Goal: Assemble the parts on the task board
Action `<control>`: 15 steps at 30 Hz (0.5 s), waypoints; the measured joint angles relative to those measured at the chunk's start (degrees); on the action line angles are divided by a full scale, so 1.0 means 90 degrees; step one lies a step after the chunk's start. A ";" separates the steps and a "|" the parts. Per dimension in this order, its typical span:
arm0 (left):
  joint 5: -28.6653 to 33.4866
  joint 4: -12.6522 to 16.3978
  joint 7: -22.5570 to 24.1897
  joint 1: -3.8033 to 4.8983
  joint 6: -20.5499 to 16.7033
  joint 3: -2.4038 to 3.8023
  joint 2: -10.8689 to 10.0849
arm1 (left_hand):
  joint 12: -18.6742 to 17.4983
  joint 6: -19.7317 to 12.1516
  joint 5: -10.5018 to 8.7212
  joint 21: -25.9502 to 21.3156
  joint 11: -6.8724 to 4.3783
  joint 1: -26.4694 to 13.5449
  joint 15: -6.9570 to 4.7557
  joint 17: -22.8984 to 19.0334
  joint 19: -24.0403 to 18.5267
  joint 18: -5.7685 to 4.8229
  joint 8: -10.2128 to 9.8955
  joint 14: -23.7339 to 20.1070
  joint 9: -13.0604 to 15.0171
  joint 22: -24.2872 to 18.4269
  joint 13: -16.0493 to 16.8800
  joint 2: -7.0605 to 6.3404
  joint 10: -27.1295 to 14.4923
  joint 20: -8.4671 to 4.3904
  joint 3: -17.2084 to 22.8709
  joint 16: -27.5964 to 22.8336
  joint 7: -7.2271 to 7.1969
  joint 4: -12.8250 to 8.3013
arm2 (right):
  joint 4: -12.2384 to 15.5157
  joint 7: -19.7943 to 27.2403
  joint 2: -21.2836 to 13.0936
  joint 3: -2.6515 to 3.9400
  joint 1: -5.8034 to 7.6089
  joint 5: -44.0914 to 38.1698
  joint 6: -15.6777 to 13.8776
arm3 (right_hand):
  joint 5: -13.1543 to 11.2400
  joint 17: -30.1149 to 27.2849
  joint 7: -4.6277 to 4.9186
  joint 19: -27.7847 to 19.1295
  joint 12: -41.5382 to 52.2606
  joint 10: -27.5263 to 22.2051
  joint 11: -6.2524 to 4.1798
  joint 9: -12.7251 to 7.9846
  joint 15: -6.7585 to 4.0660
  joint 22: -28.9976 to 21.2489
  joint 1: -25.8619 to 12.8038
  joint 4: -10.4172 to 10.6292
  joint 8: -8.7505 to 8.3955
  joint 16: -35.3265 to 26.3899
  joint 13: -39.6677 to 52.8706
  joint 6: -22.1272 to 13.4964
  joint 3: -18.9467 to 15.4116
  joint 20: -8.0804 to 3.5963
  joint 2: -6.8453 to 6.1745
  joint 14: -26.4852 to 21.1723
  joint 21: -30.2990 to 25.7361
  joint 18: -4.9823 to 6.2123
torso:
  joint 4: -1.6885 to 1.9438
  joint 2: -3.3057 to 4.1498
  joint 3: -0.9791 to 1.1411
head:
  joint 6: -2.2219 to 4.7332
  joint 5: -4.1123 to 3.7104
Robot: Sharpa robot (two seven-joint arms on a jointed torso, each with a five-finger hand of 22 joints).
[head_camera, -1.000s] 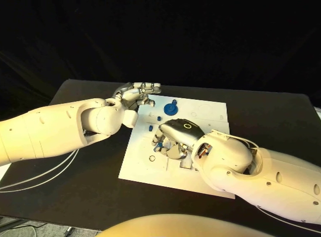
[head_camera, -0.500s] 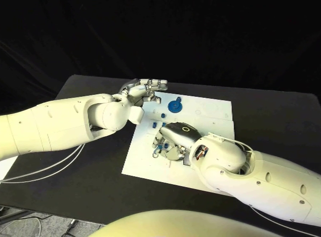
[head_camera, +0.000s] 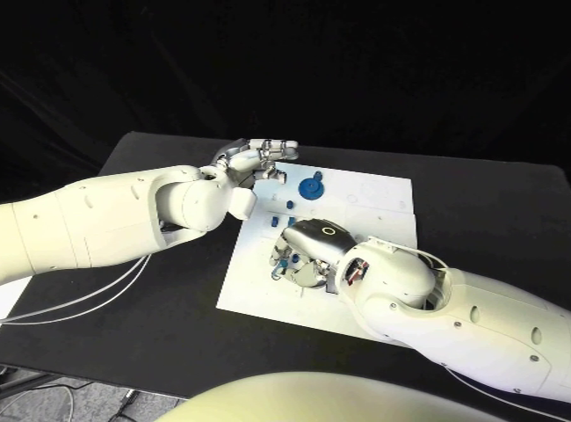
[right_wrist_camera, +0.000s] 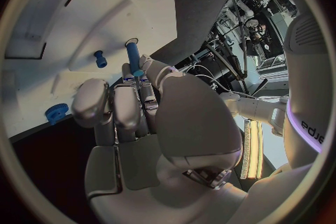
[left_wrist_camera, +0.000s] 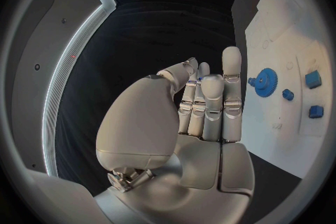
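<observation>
the right hand (head_camera: 314, 251) lies low over the middle of the white task board (head_camera: 374, 198), its fingers (right_wrist_camera: 126, 102) pinching a slim blue peg (right_wrist_camera: 132, 57) whose tip touches the board. a small blue pin (right_wrist_camera: 100, 59) stands just beside the peg. the left hand (head_camera: 250, 161) hovers at the board's far left corner, fingers straight and close together, holding nothing. a blue gear (head_camera: 311, 188) sits on the board near it, with small blue blocks (left_wrist_camera: 313, 79) beyond.

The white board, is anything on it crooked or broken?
Nothing looks broken or spilled. The white board lies flat, the blue gear sits on it, and the right robot hand holds a blue peg over it.
</observation>
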 measured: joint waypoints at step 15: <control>-0.0001 0.0012 -0.0008 0.0000 0.0003 0.0000 -0.0007 | 0.0000 0.0000 0.0000 0.0000 0.0000 0.0000 0.0000 0.0000 0.0000 0.0000 0.0000 0.0000 0.0000 0.0000 0.0000 0.0000 0.0000 0.0000 0.0000 0.0000 0.0000 0.0000 | -0.0119 0.0015 0.0083 -0.0039 -0.0018 -0.0010 0.0101 | -0.0004 0.0000 0.0000 0.0000 -0.0001 -0.0001 -0.0001 -0.0001 0.0010 0.0000 0.0000 -0.0001 0.0000 0.0000 0.0001 0.0000 0.0000 0.0000 0.0000 0.0010 0.0000 0.0000 | 0.0001 0.0002 -0.0002 | -0.0001 -0.0020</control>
